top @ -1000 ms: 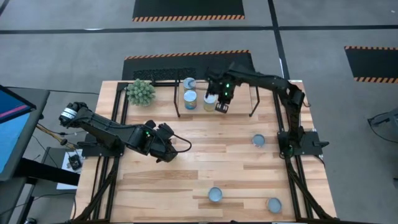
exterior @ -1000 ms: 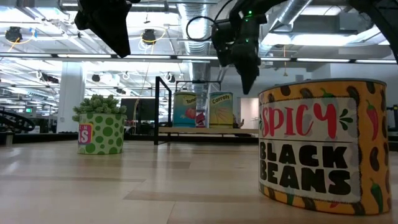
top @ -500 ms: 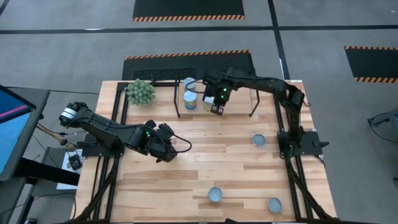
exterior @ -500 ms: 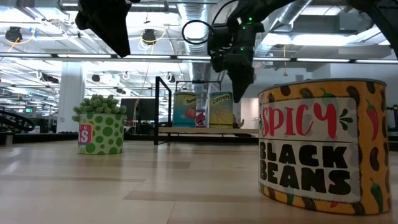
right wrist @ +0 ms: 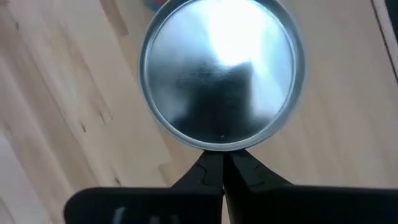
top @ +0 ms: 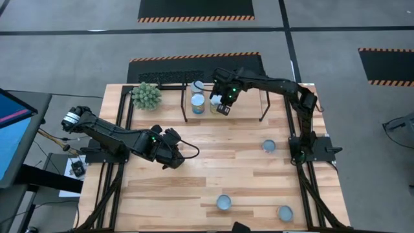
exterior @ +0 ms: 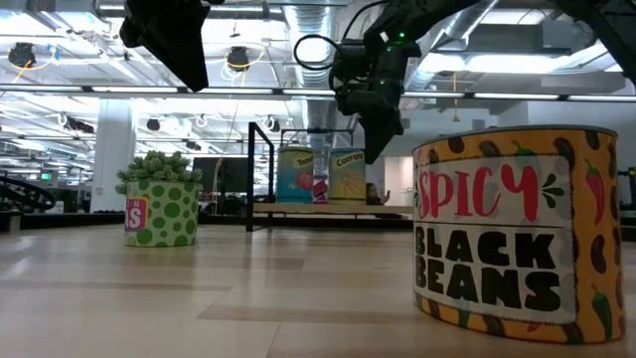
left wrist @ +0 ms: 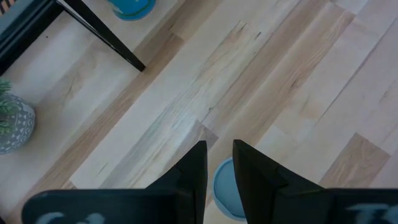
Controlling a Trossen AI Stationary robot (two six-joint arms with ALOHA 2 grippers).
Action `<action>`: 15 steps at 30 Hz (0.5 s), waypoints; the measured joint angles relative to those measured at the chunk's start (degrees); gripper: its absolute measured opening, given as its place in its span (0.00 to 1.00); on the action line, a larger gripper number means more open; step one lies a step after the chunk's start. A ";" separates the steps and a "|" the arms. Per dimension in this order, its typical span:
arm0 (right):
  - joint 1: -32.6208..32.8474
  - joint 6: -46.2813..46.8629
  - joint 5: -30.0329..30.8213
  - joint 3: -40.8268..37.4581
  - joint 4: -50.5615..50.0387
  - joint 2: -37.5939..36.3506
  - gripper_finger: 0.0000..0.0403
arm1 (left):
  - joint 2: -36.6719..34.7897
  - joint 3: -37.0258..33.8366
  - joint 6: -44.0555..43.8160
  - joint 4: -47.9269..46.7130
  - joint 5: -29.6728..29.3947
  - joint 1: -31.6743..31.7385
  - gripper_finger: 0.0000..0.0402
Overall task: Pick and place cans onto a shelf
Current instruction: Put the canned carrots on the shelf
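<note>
I see right gripper (top: 222, 108) over shelf (top: 246, 102) at table's far edge, fingers pinched together, empty, above can (right wrist: 222, 73); left gripper (top: 176, 157) fingers nearly closed, mid-table.

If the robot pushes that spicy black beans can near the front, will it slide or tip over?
The Spicy Black Beans can looks squat, wider than tall, standing upright, so it would probably slide, not tip. The smooth wood table should let it glide. If it is full, it is likely heavy for its size.

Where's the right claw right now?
In the high view the right claw is at the table's far side, over the shelf, directly above a silver-topped can beside two other shelved cans.
</note>
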 joint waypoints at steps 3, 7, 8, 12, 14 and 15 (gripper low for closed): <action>-0.01 0.02 0.02 0.00 1.01 0.00 0.04 | 0.00 0.00 -0.04 0.00 0.01 0.00 0.16; 0.04 -0.06 -0.21 0.00 1.02 0.00 0.06 | 0.00 0.00 -0.07 0.02 0.02 0.00 0.16; 0.10 -0.22 -0.22 0.00 1.02 0.00 0.07 | 0.00 0.00 -0.07 0.00 0.01 0.00 0.16; 0.23 -0.50 -0.22 0.00 1.01 0.00 0.07 | 0.00 0.00 -0.09 0.00 0.01 0.00 0.16; 0.23 -1.07 -0.62 0.00 0.93 0.00 0.06 | 0.00 0.00 -0.09 0.00 0.02 0.00 0.16; 0.25 -1.58 -1.35 0.00 0.88 0.00 0.06 | 0.00 0.00 -0.09 0.01 0.01 0.00 0.16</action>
